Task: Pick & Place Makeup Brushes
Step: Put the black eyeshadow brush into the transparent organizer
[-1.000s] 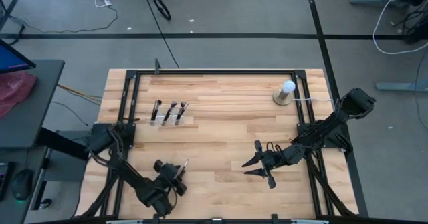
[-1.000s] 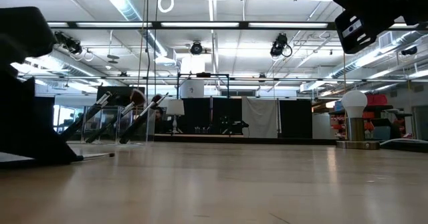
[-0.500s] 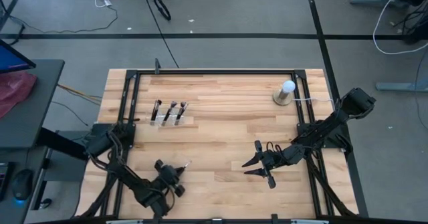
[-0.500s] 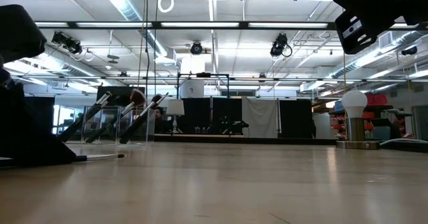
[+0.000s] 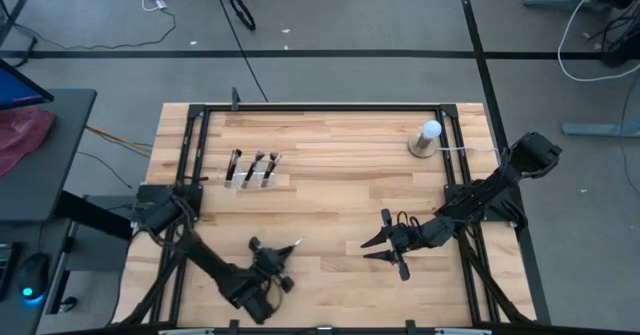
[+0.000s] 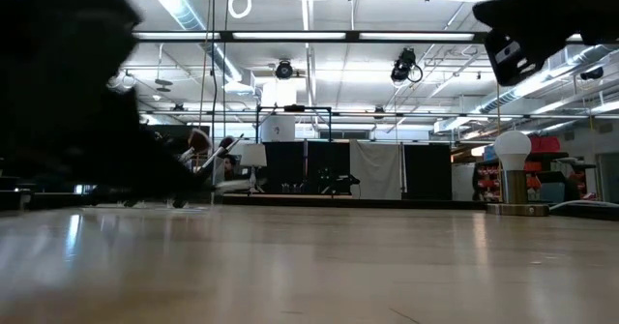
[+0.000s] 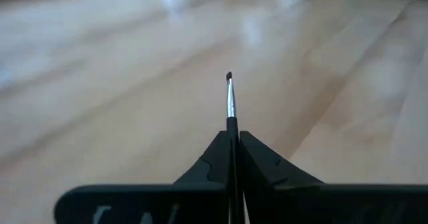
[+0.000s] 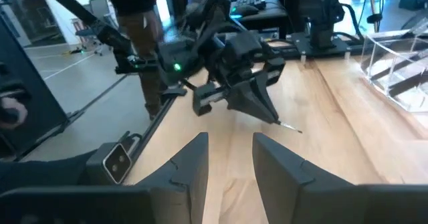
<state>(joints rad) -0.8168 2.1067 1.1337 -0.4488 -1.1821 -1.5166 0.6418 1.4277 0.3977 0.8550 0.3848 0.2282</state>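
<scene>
Your left gripper (image 7: 234,140) is clenched on a thin black-handled makeup brush with a silvery ferrule (image 7: 231,100); the two dark fingers (image 7: 210,160) meet on the handle, and the ferrule and small dark tip stick out ahead of them over the pale wooden plank table (image 5: 340,175). From above, you see this gripper (image 5: 283,259) near the table's front edge, left of centre, with the brush's light tip (image 5: 293,245) pointing toward the middle.

Your right gripper (image 5: 375,250) waits right of centre, well apart from the left one, its fingers (image 8: 194,160) parted and empty.

Three more dark makeup brushes (image 5: 253,167) stand tilted in a clear plastic holder (image 5: 250,178) toward the back left. A white ball on a round base (image 5: 427,138) sits at the back right. In the right wrist view a person (image 8: 137,23) stands beyond the table.
</scene>
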